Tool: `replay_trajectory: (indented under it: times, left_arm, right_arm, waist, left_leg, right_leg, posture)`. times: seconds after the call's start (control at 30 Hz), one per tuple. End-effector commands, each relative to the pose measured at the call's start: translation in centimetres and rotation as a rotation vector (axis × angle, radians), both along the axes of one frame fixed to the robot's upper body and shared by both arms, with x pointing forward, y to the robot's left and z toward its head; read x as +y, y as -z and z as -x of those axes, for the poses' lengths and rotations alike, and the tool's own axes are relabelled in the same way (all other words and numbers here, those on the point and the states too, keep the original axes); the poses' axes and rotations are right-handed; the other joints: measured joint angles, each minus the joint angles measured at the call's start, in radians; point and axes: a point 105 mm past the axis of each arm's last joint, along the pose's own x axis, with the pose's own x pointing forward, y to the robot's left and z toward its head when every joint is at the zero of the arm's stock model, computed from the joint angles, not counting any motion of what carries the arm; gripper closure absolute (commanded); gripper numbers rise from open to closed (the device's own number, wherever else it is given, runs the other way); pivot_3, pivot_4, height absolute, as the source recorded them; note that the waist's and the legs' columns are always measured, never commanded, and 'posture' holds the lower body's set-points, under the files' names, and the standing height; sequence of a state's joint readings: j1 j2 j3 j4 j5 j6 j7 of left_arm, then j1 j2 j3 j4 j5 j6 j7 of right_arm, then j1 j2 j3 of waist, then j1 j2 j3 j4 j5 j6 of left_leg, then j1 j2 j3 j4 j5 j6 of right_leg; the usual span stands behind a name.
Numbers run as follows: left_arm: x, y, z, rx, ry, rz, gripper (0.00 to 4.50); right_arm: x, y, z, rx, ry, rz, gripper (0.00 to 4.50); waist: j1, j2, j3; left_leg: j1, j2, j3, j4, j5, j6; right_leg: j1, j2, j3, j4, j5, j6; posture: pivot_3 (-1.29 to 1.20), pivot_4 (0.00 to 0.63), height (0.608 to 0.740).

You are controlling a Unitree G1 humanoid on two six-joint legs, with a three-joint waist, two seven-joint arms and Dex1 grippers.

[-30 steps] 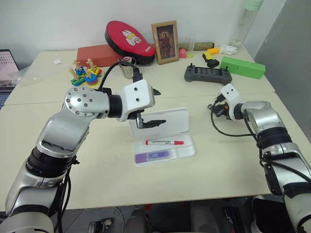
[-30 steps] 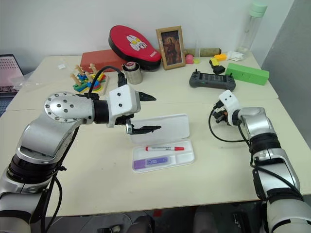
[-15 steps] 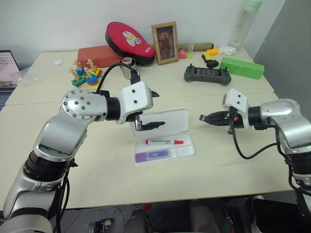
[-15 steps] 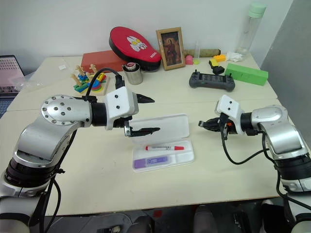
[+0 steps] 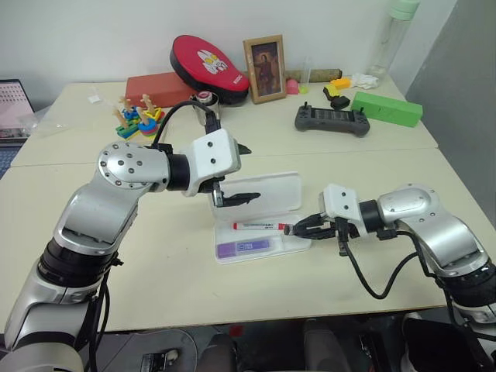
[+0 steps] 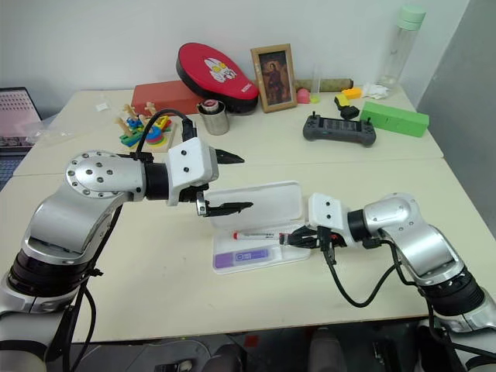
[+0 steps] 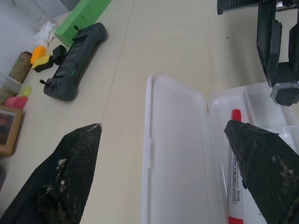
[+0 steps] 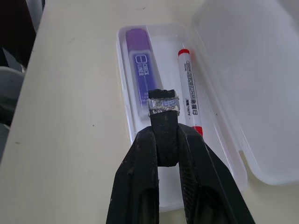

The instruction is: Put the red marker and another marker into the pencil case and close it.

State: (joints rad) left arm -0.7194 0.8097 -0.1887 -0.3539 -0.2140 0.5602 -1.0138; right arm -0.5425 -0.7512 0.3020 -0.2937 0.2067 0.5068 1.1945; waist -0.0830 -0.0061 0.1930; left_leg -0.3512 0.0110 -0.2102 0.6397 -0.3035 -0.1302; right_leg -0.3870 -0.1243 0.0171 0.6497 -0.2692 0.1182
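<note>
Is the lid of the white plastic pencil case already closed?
No, the white plastic pencil case stands open, its lid raised behind the tray with both markers.

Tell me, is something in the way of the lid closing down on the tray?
Probably yes. The right gripper hovers over the tray's right end, beside the red marker, in the lid's path. The left gripper brackets the lid's top edge. Both markers lie flat inside.

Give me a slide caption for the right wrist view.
Shut right tool poised over the open pencil case, with purple marker and red marker already inside.
</note>
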Motion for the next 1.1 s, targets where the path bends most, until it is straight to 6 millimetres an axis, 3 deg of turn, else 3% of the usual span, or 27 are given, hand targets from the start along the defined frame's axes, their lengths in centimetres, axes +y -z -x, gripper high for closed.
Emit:
replay_trajectory:
  times: [0.03, 0.3, 0.33, 0.53, 0.8, 1.0, 1.1]
  left_arm:
    - [0.4, -0.9, 0.0, -0.051, -0.009, -0.006, 0.00]
    - [0.6, -0.9, 0.0, -0.053, -0.022, -0.004, 0.00]
    - [0.6, -0.8, 0.0, -0.052, -0.022, -0.004, 0.00]
    - [0.6, -0.7, 0.0, -0.050, -0.024, -0.004, 0.00]
    - [0.8, -1.0, 0.0, -0.043, -0.028, 0.021, 0.00]
    - [1.2, -2.2, -0.3, -0.050, -0.051, 0.078, 0.00]
    - [2.2, -2.8, -1.3, -0.073, -0.117, 0.088, 0.00]
  right_arm:
    - [0.2, 0.3, -0.4, -0.043, -0.014, 0.022, 4.25]
    - [-0.2, 1.8, -1.5, -0.053, -0.010, 0.086, 4.25]
    - [-0.1, 1.9, -1.6, -0.055, -0.008, 0.087, 3.55]
    - [0.1, 1.4, -1.9, -0.065, 0.000, 0.071, 1.94]
    - [0.5, -2.2, -1.7, -0.049, 0.006, -0.045, 0.08]
    - [0.3, -3.8, -1.2, -0.049, 0.003, -0.079, 0.08]
    - [-0.1, -4.8, -1.5, -0.073, 0.028, -0.091, 0.08]
  waist:
    - [0.000, 0.000, 0.000]
    - [0.000, 0.000, 0.000]
    - [0.000, 0.000, 0.000]
    - [0.000, 0.000, 0.000]
    - [0.000, 0.000, 0.000]
    - [0.000, 0.000, 0.000]
    - [0.000, 0.000, 0.000]
  left_leg:
    - [0.000, 0.000, 0.000, 0.000, 0.000, 0.000]
    - [0.000, 0.000, 0.000, 0.000, 0.000, 0.000]
    - [0.000, 0.000, 0.000, 0.000, 0.000, 0.000]
    - [0.000, 0.000, 0.000, 0.000, 0.000, 0.000]
    - [0.000, 0.000, 0.000, 0.001, 0.000, 0.000]
    - [-0.001, 0.000, 0.000, 0.001, 0.000, 0.000]
    - [-0.001, 0.000, 0.000, 0.001, 0.000, 0.000]
  right_leg:
    - [0.000, 0.000, 0.000, 0.000, 0.000, 0.000]
    - [0.000, 0.000, 0.000, 0.000, 0.000, 0.000]
    - [0.000, 0.000, 0.000, 0.000, 0.000, 0.000]
    - [0.000, 0.000, 0.000, 0.000, 0.000, 0.000]
    - [0.000, 0.000, 0.000, 0.000, 0.000, 0.000]
    - [0.000, 0.000, 0.000, 0.000, 0.000, 0.000]
    - [0.000, 0.000, 0.000, 0.000, 0.000, 0.000]
  posture:
    - [0.00, 0.150, 0.740]
    - [0.00, 0.150, 0.740]
    - [0.00, 0.150, 0.740]
    - [0.00, 0.150, 0.740]
    - [0.00, 0.150, 0.740]
    - [0.00, 0.150, 0.740]
    - [0.00, 0.150, 0.740]
